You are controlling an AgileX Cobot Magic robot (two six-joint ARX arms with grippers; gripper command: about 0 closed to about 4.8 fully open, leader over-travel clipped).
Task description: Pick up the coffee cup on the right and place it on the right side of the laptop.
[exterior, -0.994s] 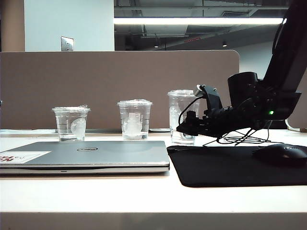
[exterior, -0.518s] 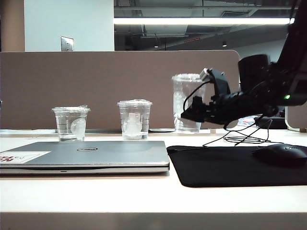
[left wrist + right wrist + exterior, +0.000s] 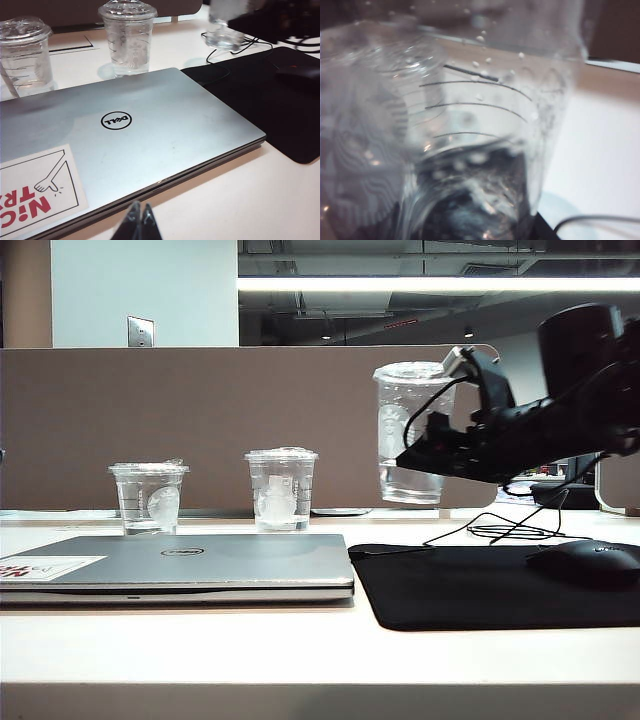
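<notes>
Right gripper is clamped on the coffee cup, airborne at the laptop's two o'clock; thin, slick plastic, so it's best squeezed mid-wall. Left gripper is closed.

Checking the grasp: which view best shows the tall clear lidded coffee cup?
Exterior view: the whole tall clear lidded coffee cup hangs airborne in the right claw. Right wrist: a blurred close-up of its wall. Left wrist: only its base.

Clear coffee cup w/ white logo; silver-grey laptop.
</notes>
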